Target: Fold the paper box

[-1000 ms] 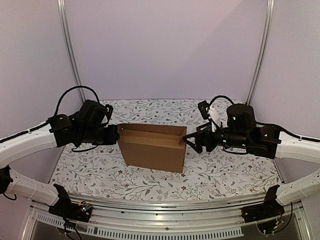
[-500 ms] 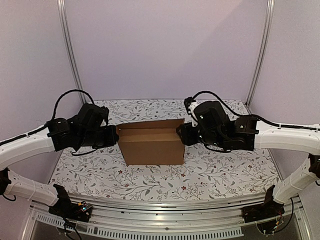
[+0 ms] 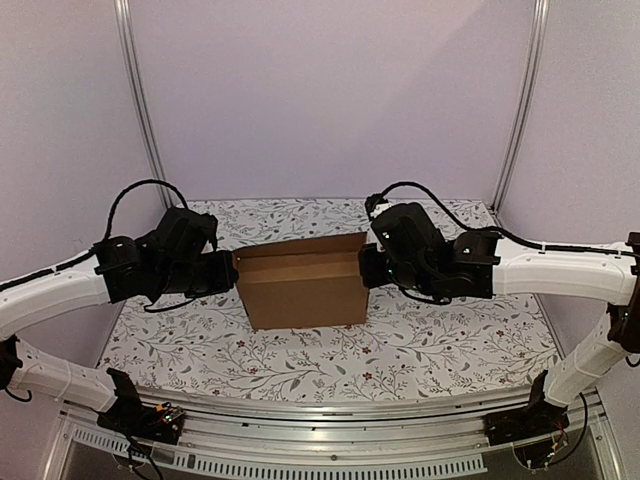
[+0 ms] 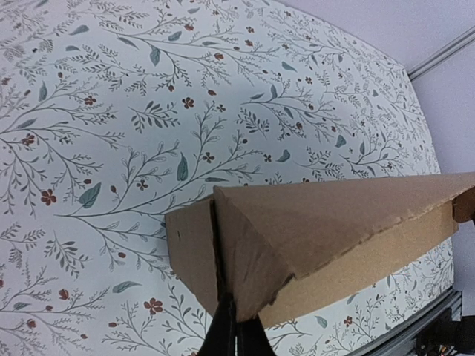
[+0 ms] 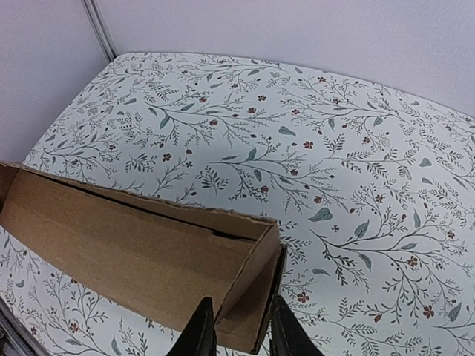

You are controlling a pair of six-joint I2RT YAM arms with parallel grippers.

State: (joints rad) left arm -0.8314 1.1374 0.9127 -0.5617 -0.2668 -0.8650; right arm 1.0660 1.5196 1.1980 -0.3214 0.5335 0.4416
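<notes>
The paper box [image 3: 300,288] is a brown cardboard shell standing in the middle of the table, its open top facing the camera. My left gripper [image 3: 236,272] is at its left end. In the left wrist view that gripper [image 4: 236,337] is shut on the edge of the box's [image 4: 334,222] end flap. My right gripper [image 3: 362,268] is at the right end. In the right wrist view its fingers [image 5: 202,330] straddle the doubled end wall of the box [image 5: 126,252], and the gripper [image 5: 241,334] is closing onto it from both sides.
The table [image 3: 440,340] has a floral cloth. Lilac walls and two metal posts [image 3: 140,100] enclose the back and sides. A metal rail [image 3: 320,435] with the arm bases runs along the near edge.
My right arm swung left to the box's right end and its jaws narrowed around the end wall. The box squared up and shifted slightly. The left gripper kept its grip.
</notes>
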